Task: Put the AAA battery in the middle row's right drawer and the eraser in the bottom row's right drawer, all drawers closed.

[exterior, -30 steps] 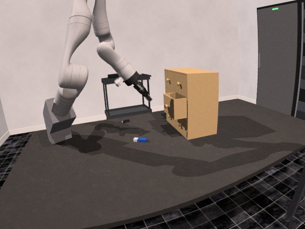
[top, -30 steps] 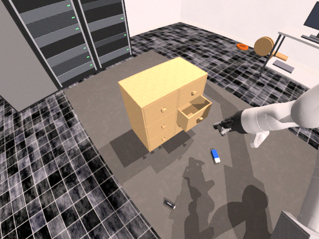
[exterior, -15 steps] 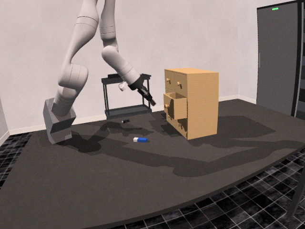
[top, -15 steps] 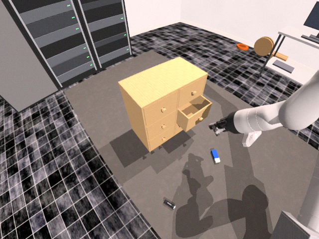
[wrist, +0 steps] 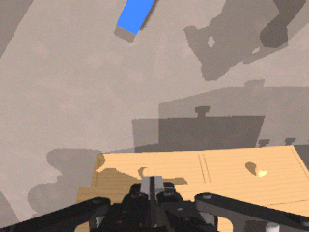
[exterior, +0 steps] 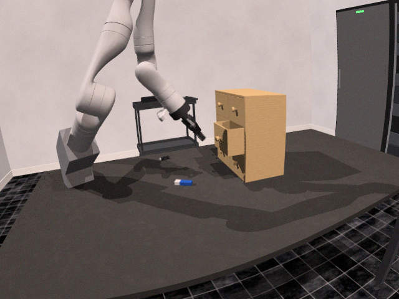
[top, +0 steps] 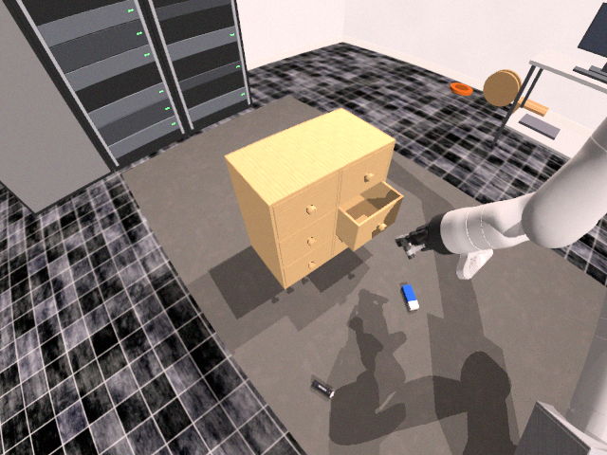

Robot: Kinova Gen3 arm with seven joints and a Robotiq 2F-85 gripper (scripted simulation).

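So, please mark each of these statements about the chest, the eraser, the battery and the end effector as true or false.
1. The right drawer of the middle row is pulled out. True.
2. The eraser lies inside that drawer. False: it lies on the table.
3. The end effector is shut and holds nothing. True.
4. The AAA battery is between the fingers. False: it lies on the table, far from the chest.
5. The bottom right drawer is pulled out. False: only the middle right one is.

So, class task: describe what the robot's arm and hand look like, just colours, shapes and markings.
The arm is smooth pale grey-white, built of rounded tubular segments with thin dark seam lines, on a blocky grey base. The hand is black with slim linkage fingers and pale round pins. No cables show.
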